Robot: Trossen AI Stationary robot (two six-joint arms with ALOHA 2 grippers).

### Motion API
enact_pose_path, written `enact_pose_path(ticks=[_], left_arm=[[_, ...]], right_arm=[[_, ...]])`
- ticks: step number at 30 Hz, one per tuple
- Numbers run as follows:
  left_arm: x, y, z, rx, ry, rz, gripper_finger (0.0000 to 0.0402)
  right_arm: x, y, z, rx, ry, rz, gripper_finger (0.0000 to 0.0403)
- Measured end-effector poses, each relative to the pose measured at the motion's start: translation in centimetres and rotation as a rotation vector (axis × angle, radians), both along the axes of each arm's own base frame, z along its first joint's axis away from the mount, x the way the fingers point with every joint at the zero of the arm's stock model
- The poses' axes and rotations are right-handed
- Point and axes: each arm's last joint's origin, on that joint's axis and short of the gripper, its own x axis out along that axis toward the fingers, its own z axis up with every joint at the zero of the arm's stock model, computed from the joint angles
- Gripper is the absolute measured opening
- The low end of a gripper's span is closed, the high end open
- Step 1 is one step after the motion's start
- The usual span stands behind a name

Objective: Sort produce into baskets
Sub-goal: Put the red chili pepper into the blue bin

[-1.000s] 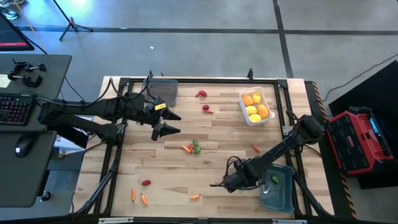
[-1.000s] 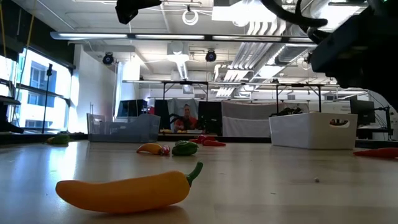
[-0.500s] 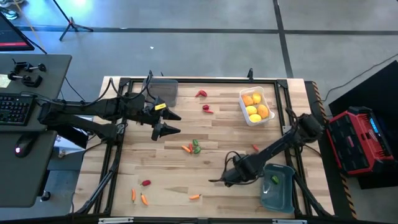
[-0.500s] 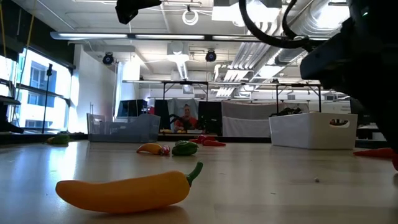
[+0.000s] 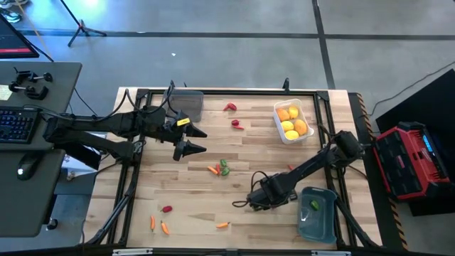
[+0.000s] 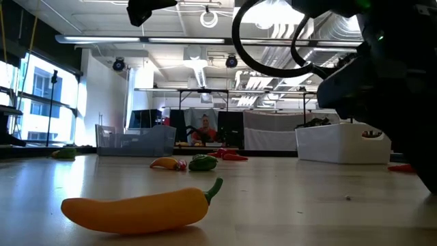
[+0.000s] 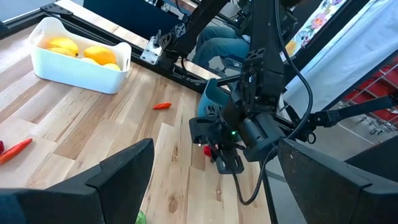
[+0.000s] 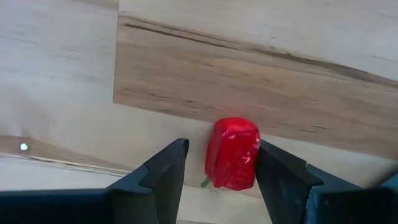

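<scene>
A small red pepper [image 8: 232, 154] is seen between the fingers of the right gripper [image 8: 219, 163], which are partway apart and not yet gripping it, on bare table [image 5: 270, 163] in the lower middle of the high view, just left of the blue-grey basket [image 5: 318, 215]. The pepper's long axis lies along the fingers, its green stem end toward the wrist. The left gripper [image 5: 193, 139] is held spread wide and empty at upper left of the table; no legible writing is noted.

A yellow-orange pepper [image 6: 140, 210] lies nearest on the table [image 6: 287, 205]. Farther back sit a green pepper [image 6: 202, 162], a clear bin [image 6: 134, 142] and a white bin [image 6: 343, 143].
</scene>
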Motion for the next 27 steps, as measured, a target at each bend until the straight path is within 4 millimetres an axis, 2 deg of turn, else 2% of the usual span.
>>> enact_pose_path(ticks=[3, 7, 10, 12, 15, 18, 23, 27], left_arm=[[0.0, 0.0, 0.0, 0.010, -0.001, -0.003, 0.0328], [0.0, 0.0, 0.0, 0.023, -0.003, -0.007, 0.0328], [0.0, 0.0, 0.0, 0.024, -0.003, -0.008, 0.0328], [0.0, 0.0, 0.0, 0.024, -0.003, -0.008, 0.0328], [0.0, 0.0, 0.0, 0.024, -0.003, -0.008, 0.0328], [0.0, 0.0, 0.0, 0.022, -0.002, -0.007, 0.0328], [0.0, 0.0, 0.0, 0.012, -0.001, -0.004, 0.0328], [0.0, 0.0, 0.0, -0.010, 0.001, 0.003, 0.0328]], right_arm=[[0.0, -0.1, 0.1, -0.010, -0.003, 0.018, 0.0157], [0.3, 0.0, 1.0, -0.039, -0.035, 0.041, 0.0088], [0.4, -0.1, 3.8, -0.055, -0.111, 0.065, 0.0031], [-0.3, -0.1, 5.9, -0.070, -0.153, 0.089, 0.0012], [-2.5, 0.2, 8.7, -0.071, -0.177, 0.118, 0.0023], [-5.7, 0.7, 10.9, -0.061, -0.142, 0.148, 0.0044], [-10.9, 2.4, 11.5, 0.036, -0.027, 0.142, 0.0051], [-12.8, 3.6, 11.3, 0.071, -0.035, 0.109, 0.0052]])
